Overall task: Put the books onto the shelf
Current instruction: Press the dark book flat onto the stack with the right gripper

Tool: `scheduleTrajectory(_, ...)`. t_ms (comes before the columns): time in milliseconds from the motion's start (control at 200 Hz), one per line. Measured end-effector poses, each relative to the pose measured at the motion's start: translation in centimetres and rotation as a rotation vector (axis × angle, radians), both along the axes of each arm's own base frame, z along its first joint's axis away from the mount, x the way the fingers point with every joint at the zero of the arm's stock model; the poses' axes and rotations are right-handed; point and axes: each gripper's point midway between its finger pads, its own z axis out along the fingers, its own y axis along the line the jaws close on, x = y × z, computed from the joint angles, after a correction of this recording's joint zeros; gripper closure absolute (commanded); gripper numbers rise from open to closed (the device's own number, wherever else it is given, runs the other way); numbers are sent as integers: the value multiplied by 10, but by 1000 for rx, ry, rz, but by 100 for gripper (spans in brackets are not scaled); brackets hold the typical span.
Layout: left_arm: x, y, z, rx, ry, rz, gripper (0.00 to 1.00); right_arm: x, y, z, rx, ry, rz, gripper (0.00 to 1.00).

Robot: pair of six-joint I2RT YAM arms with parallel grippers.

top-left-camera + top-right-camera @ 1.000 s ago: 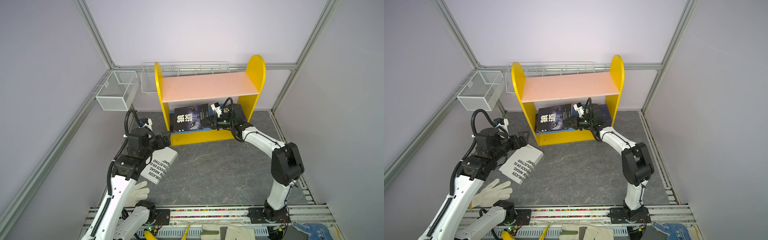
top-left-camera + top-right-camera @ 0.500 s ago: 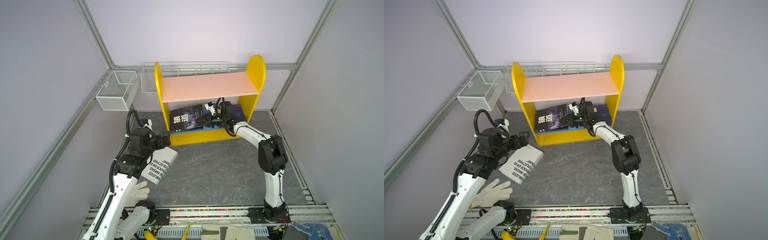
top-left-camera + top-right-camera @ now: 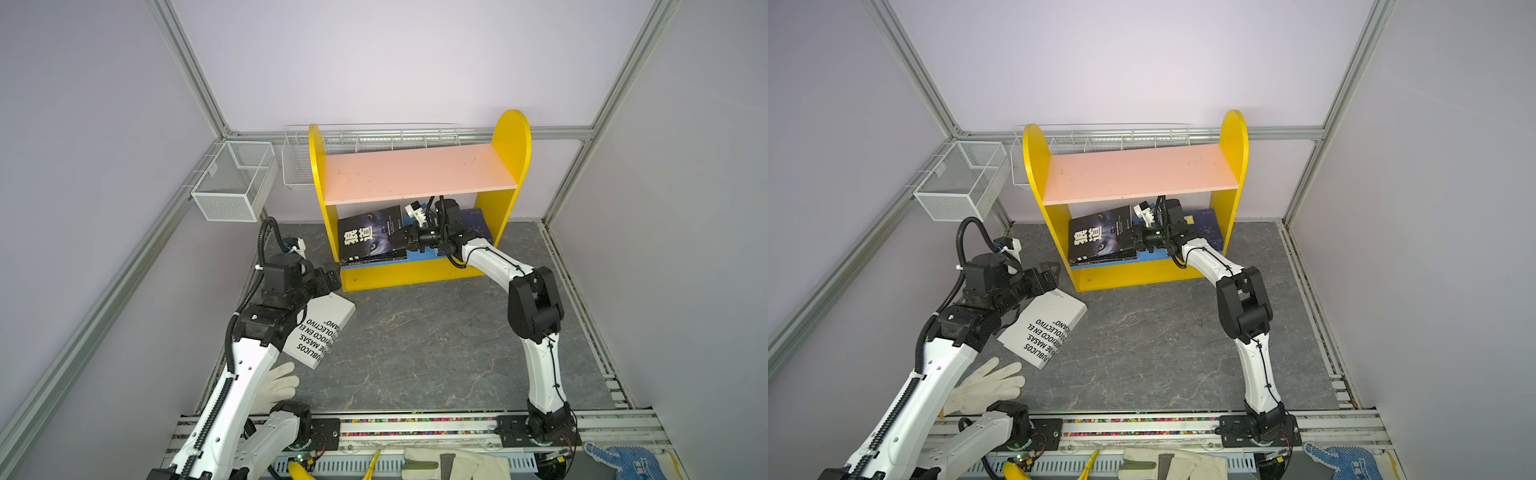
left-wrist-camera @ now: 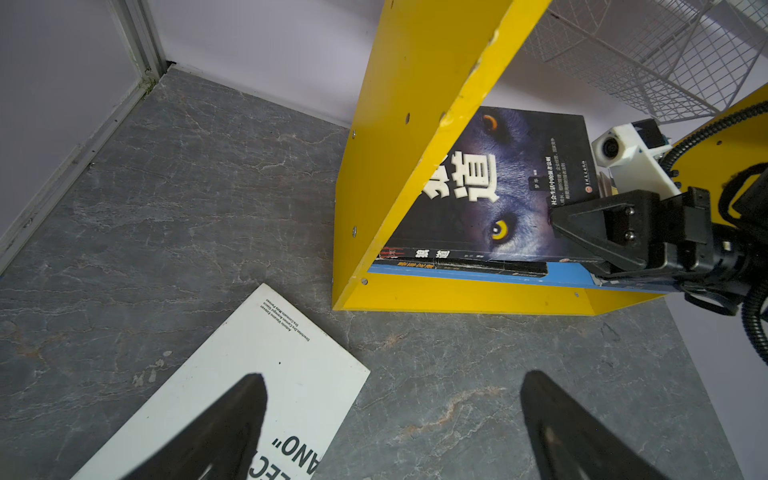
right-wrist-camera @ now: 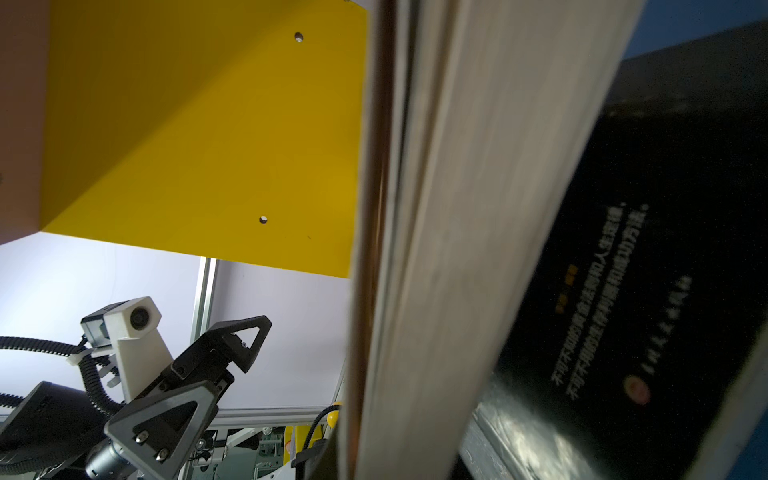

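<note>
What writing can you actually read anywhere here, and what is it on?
"狼道": cover of the wolf-eye book on the shelf.
"DE MASAS.", "EN EL", "ANO"": white book lying on the grey tabletop, its words partly covered.
Too small or blurred: the fine print on both covers, and the black book's back cover.

Book (image 3: 328,320) on floor (image 3: 415,345) before shelf (image 3: 415,276)

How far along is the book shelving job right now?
Done: navy books and a black book lie on the lower board of the shelf. In hand: the shut right gripper is at the tilted wolf-eye book there. Left: the white book lies on the table near the open left gripper.
</note>
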Motion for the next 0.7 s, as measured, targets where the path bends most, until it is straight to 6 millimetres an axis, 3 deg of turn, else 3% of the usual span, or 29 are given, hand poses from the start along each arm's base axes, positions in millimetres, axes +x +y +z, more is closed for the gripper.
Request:
scheduleTrajectory(260, 9, 0, -5, -18, 3, 14, 3, 3, 0, -7, -16, 13, 8, 79)
scheduleTrajectory(420, 25, -4, -30, -31, 42, 28, 1, 1, 0, -11, -70, -5, 6, 67)
scheduleTrajectory(540, 40, -7, -51, -30, 83, 35, 1, 0, 0, -18, -104, -7, 1, 65)
scheduleTrajectory(700, 54, -8, -57, -46, 64, 60, 1, -1, -2, -23, -144, -3, -9, 60)
